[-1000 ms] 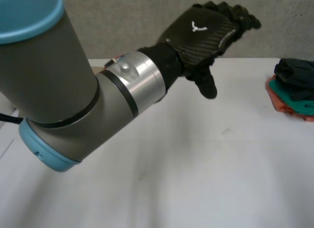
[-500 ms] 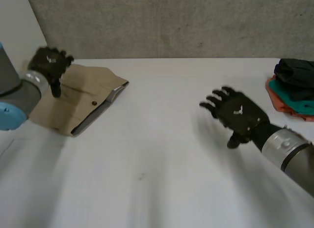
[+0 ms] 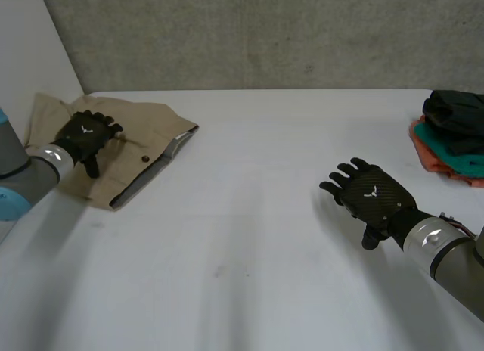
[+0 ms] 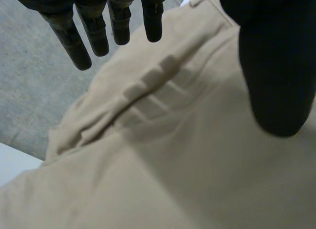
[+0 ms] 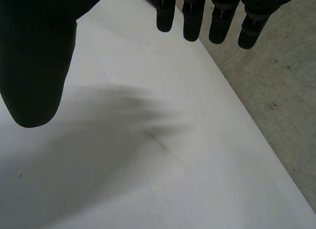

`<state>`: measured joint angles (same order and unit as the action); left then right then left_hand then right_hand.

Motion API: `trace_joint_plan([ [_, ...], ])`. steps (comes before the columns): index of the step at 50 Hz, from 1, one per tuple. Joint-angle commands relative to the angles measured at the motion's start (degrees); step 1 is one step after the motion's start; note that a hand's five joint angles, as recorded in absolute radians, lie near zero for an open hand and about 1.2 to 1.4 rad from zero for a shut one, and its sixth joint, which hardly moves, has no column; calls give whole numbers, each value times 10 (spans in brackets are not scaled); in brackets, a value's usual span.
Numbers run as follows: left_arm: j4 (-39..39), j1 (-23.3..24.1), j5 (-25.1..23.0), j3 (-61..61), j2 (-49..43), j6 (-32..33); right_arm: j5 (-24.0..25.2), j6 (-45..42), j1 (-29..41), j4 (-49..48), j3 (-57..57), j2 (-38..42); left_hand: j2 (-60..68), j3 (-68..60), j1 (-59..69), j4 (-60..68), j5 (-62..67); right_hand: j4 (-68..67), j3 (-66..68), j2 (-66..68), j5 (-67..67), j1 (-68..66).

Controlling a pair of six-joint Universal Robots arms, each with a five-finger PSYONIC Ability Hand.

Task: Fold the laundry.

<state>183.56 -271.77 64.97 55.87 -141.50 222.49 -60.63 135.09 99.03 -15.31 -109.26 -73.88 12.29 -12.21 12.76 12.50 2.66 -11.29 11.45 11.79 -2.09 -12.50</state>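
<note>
Looking down, we see our left hand [image 3: 85, 133] spread over the folded khaki trousers [image 3: 147, 124], which lie under its palm and reach out past its fingertips. Its fingers [image 4: 74, 41] are straight and stand apart from the thumb [image 4: 276, 66], clasping nothing. We cannot tell whether the palm touches the cloth. Our right hand [image 3: 372, 196] hangs palm-down over bare white table [image 3: 249, 215], well apart from the trousers, with its fingers [image 5: 190, 21] loosely extended and nothing in its grasp. Off to that hand's outer side, well apart from it, sits a pile of clothes [image 3: 454, 132], with a dark garment on top of teal and orange ones.
</note>
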Motion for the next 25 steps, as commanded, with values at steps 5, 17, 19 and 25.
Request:
trace_joint_plan([
  [5, -66, -1, -4, 173, 159, 4, -2, -2, 1, -3, 2, 1, 67, -68, 62, 65, 63, 13, -14, -18, 21, 25],
  [17, -57, -5, -5, 252, 158, 78, -1, -2, 1, -3, 1, 1, 144, -145, 139, 142, 140, 13, -14, -18, 21, 25],
  [19, -51, -5, -5, 246, 144, 81, -2, -2, 0, -3, 0, 1, 158, -158, 153, 155, 154, 13, -14, -18, 21, 25],
  [25, -8, -7, -3, 220, 115, 83, 1, -1, 0, -2, 0, 1, 231, -232, 227, 229, 228, 13, -14, -18, 21, 25],
])
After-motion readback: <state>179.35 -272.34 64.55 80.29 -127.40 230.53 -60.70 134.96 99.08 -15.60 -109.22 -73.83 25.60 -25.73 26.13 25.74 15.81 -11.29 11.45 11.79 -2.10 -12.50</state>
